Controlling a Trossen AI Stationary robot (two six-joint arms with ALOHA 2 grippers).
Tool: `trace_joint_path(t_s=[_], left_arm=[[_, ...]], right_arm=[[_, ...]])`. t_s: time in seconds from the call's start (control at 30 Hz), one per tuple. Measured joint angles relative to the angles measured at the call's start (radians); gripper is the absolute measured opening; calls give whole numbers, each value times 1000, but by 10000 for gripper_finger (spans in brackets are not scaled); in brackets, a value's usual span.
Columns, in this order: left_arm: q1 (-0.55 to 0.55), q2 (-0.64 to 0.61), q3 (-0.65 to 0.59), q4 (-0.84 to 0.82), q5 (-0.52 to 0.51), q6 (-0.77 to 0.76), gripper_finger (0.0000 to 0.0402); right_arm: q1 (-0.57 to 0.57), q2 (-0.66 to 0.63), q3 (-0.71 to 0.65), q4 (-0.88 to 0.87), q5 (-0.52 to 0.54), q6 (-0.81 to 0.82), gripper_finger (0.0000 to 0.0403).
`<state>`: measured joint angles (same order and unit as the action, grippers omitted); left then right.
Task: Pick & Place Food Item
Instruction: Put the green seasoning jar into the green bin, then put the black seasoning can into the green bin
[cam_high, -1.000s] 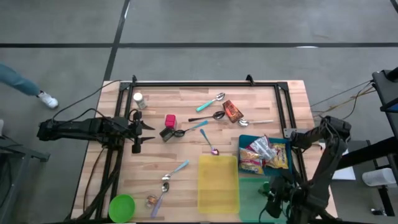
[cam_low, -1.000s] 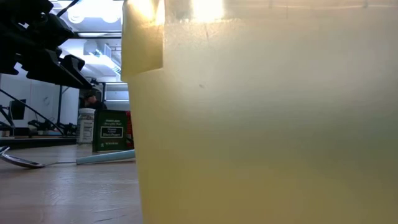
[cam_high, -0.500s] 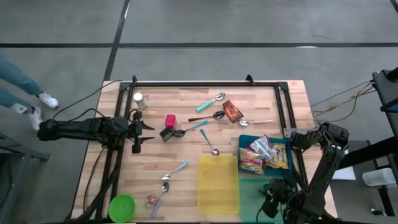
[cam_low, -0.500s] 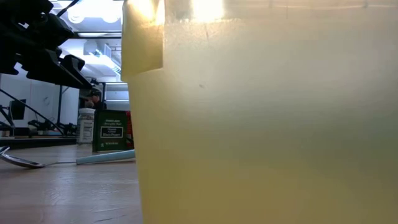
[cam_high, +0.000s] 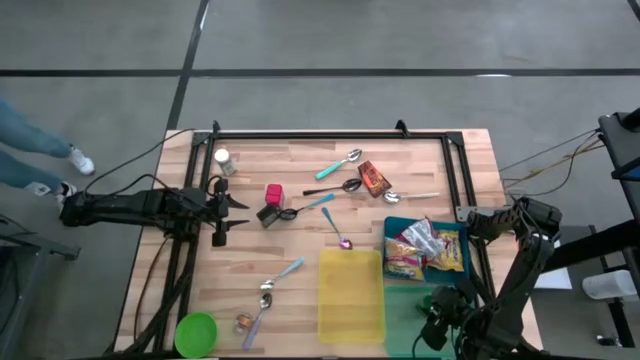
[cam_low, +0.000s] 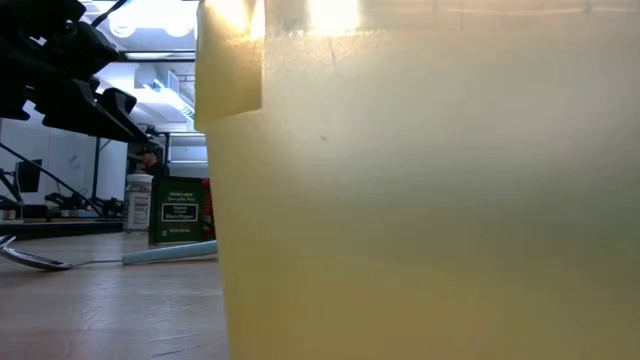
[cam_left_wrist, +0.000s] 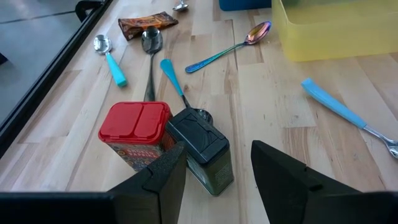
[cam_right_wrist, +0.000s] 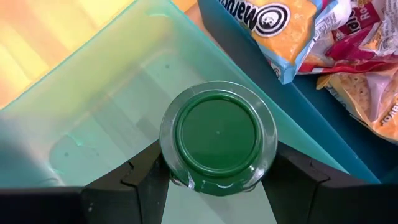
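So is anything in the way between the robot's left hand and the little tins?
Nothing visible is. The left hand, fingers apart, sits just left of the red-lid tin and the dark tin lying beside it. Only bare table shows between them.

no lettering readable; only a partial word on an orange snack bag (cam_right_wrist: 292, 28)

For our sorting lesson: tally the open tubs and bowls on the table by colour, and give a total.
Yellow tub: 1
Blue tub: 1
Pale green tub: 1
Green bowl: 1
Total: 4
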<state>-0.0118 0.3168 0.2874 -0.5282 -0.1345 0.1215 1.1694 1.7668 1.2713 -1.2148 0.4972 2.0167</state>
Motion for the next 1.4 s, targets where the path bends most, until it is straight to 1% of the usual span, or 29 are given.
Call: trace_joint_path(t_s=[0.17,0.23,0.5,0.7,0.83,1.17,1.4], left_arm=[[0,0,0,0,0,0,181],[0,0,0,0,0,0,181],[0,0,0,0,0,0,181],[0,0,0,0,0,0,181],[0,0,0,0,0,0,181],[0,0,0,0,0,0,181],[0,-1,0,0,0,0,181]], right_arm=[[2,0,0,0,1,6,212],[4,0,-2,0,1,29,220],[5,-2,-7,0,4,45,306],[5,-3,-6,-1,4,41,338],[5,-20,18,-2,3,19,345],[3,-69,72,-35,4,13,346],[-9,-135,81,-132,123,-27,346]])
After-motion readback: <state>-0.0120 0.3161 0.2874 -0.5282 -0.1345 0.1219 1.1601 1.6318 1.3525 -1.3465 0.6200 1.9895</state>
